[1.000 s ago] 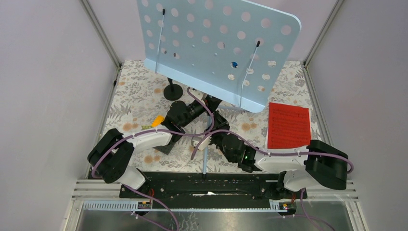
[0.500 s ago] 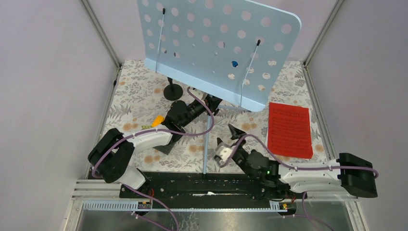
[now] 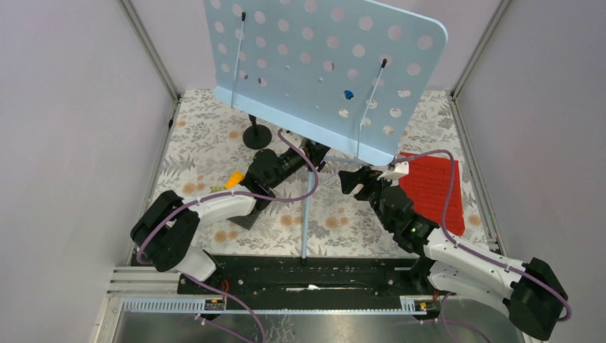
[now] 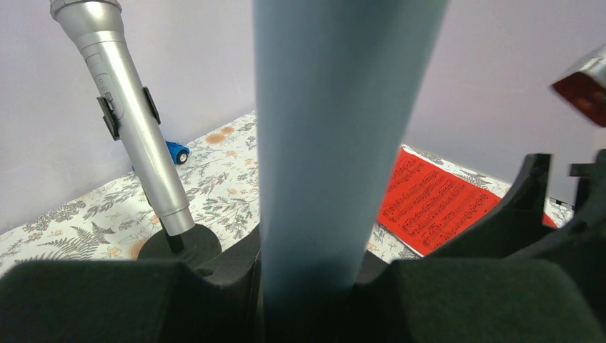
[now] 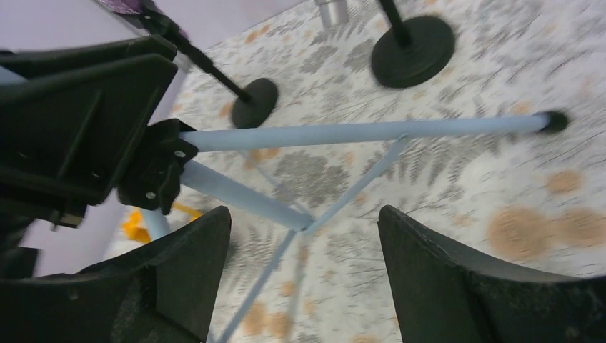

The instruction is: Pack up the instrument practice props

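Note:
The pale-blue perforated sheet-music holder (image 3: 321, 64) stands at the back on tripod legs (image 3: 306, 214). My left gripper (image 3: 314, 153) is shut on its pale-blue pole (image 4: 343, 143), low down near the leg joint. My right gripper (image 3: 357, 179) is open and empty just right of the pole, above the legs (image 5: 357, 132). The red music sheet (image 3: 436, 189) lies flat at the right. A silver microphone (image 4: 128, 107) stands in a black round-based mount (image 4: 179, 246). The purple microphone (image 5: 125, 6) barely shows above a second mount (image 5: 257, 100). The edge of a white sheet shows under the red one.
An orange brick (image 3: 234, 179) lies left of my left arm. A small blue toy car (image 3: 348, 94) shows through a hole in the holder. Enclosure walls stand close on the left, right and back. A black rail (image 3: 300, 275) runs along the near edge.
My right arm has swung from the middle toward the right and reached forward; its open gripper now sits beside the stand's pole, partly over the red sheet. My left arm has not moved.

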Controlling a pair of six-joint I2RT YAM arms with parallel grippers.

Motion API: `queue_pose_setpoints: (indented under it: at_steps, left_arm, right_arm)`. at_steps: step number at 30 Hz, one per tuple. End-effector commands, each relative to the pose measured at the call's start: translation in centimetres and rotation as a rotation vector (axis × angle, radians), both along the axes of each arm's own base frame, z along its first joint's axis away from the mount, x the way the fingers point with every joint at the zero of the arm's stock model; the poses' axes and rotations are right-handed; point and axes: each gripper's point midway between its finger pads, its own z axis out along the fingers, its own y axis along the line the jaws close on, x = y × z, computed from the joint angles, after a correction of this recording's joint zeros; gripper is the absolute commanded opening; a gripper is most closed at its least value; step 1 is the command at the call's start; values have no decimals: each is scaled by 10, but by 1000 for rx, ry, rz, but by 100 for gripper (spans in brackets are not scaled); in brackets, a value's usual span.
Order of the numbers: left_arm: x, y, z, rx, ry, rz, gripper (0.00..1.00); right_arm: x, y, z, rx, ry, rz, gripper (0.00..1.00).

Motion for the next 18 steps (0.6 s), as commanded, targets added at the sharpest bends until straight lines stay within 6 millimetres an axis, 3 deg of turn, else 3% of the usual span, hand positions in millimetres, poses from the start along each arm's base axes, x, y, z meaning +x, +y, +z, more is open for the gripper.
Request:
queue_pose_setpoints:
  at_steps: [1,5,12,18]
  left_arm:
    - [13,27,-124,165,425,149,0]
    - [13,28,-125,168,425,153,0]
    - [12,26,-123,165,424,143,0]
    - [12,26,-123,163,422,142,0]
  right_arm:
    - [-10,37,22,424,156,188,82]
    - [1,53,42,500,156,273,74]
    - [23,61,45,599,163,309,69]
    - [25,66,58,627,101,351,67]
